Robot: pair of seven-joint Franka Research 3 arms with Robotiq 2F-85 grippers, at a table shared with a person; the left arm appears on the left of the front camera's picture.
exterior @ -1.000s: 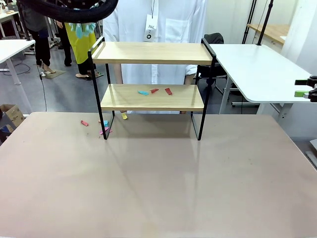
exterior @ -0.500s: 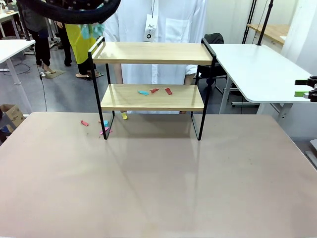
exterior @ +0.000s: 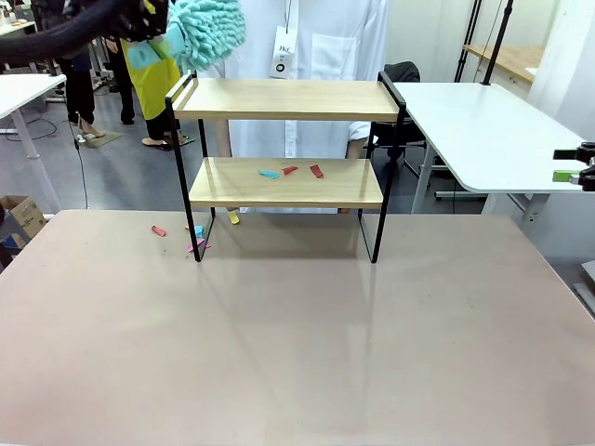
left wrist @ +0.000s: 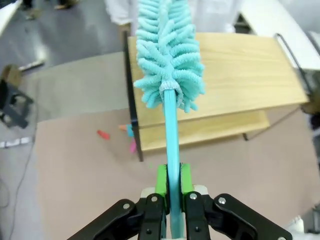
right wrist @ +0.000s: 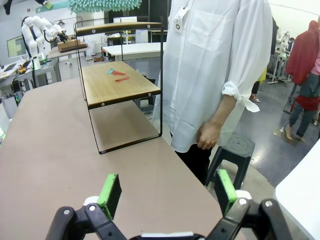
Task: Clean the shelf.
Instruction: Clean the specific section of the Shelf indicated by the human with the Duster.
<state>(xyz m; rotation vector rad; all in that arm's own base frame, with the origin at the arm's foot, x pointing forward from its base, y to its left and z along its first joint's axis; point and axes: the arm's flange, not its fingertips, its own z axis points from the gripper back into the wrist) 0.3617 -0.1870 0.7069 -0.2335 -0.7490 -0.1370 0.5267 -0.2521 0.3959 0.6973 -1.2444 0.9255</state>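
The shelf (exterior: 288, 99) stands at the table's far side, two wood boards in a black frame. Blue and red scraps (exterior: 290, 171) lie on its lower board. My left gripper (left wrist: 172, 182) is shut on the teal handle of a fluffy teal duster (left wrist: 167, 55). The duster's head (exterior: 200, 32) hovers above the left end of the top board (left wrist: 240, 75), apart from it. My right gripper (right wrist: 164, 192) is open and holds nothing, off the table's right side (exterior: 569, 165), looking at the shelf (right wrist: 117, 85) end-on.
A person in a white coat (exterior: 297, 37) stands right behind the shelf, beside a black stool (right wrist: 232, 150). Small coloured scraps (exterior: 159, 230) lie on the brown table (exterior: 297, 344) near the shelf's left legs. A white table (exterior: 483, 130) stands at the right.
The duster's head has swung into sight at the top left, over the shelf's left end. The right gripper, the shelf and the scraps have not moved.
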